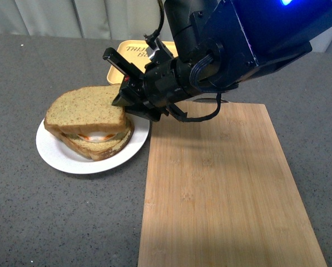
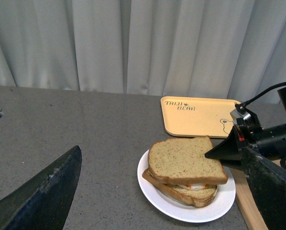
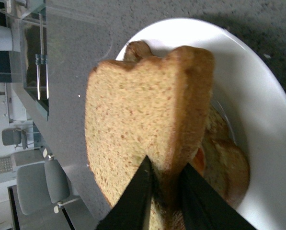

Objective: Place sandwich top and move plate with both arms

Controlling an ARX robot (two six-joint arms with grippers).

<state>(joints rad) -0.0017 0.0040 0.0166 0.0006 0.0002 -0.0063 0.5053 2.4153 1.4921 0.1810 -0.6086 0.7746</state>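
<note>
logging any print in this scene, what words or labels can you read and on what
"TAIJI BEAR": dark print in two lines on the yellow tray; the middle letters of the first word are small, so that reading is not certain.
No text shows on the plate, the top bread slice or the wooden board.

Glossy white plate (image 1: 60,156), speckled coarse sandwich top (image 1: 85,108), pale wood-grain board (image 1: 221,189)
</note>
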